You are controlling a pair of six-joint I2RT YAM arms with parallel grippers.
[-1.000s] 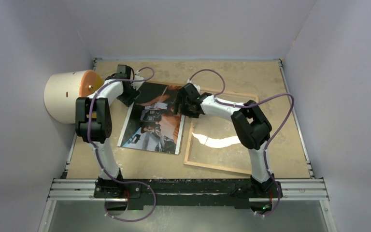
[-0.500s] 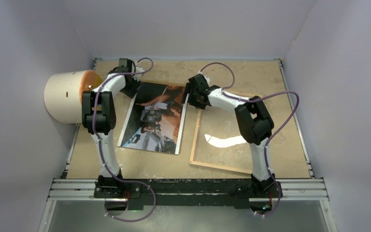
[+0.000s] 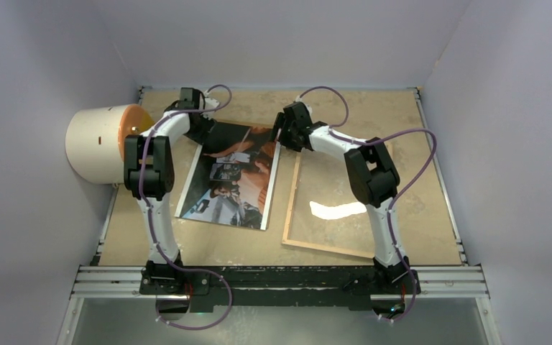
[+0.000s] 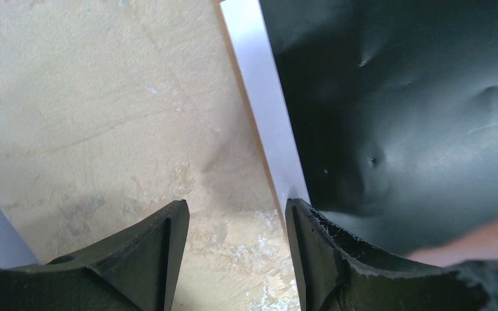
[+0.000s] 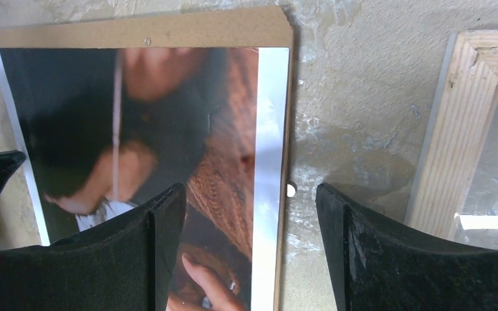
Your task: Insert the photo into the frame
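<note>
One sandy, scuffed table (image 3: 244, 248) under everything, pale walls on three sides.

On its right half, flat, the frame (image 3: 291, 201): light wood back facing up, a bright streak of glare on the glass, near edge slightly askew to the table's front rail.

Just left of it, separated by a strip of bare table, the photo (image 3: 233, 180). Face up, dark, with reddish-orange and grey patches and a white border down both long sides. Not inside the frame, nor touching it.

Beneath the photo, a brown backing board (image 5: 149, 31), seen in the right wrist view as a band past the far edge and a thin sliver along the right edge.

Against the left wall, a cream cylinder (image 3: 97, 144) on its side, orange within.

Left gripper (image 4: 233, 210) low at the photo's far left corner, jaws about half apart and gripping nothing. One finger over bare table, the other tip right at the white border; contact with the paper impossible to tell.

Right gripper (image 5: 249, 194) at the far right corner, jaws spread wide and empty. Left finger above the print, right finger above the bare strip between board and frame, the board's edge in the gap.
</note>
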